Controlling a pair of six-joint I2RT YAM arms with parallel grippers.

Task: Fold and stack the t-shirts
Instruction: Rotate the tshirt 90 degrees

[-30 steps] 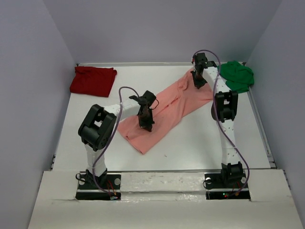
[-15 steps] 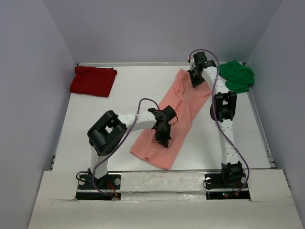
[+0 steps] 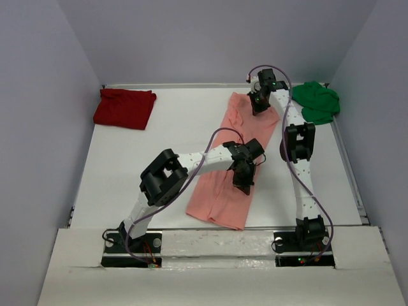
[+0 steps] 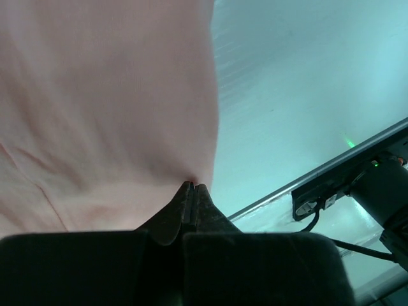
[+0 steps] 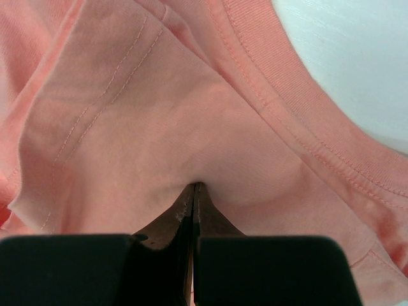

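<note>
Table (image 3: 159, 137): left pincer (image 3: 244, 187), right pincer (image 3: 256, 111) pinch salmon-pink t-shirt (image 3: 222, 199); dark red t-shirt (image 3: 125, 108), green t-shirt (image 3: 317, 101) apart.

Pink shirt (image 4: 108, 95) blurry ahead of L gripper (image 4: 191, 187), cut off at pic's top & left edges. Around R gripper (image 5: 193, 186) it runs past left, top & right edges too.

L arm (image 3: 207, 157) / R arm (image 3: 305, 185): white links, boxy blk jnts | cables (image 3: 223, 129): purple, one run along each arm | bases (image 3: 131, 245): blk plates, green LED (image 3: 299, 259) seen at R | fingers (image 4: 173, 215): blk, tapered, tips noted scuffed
</note>
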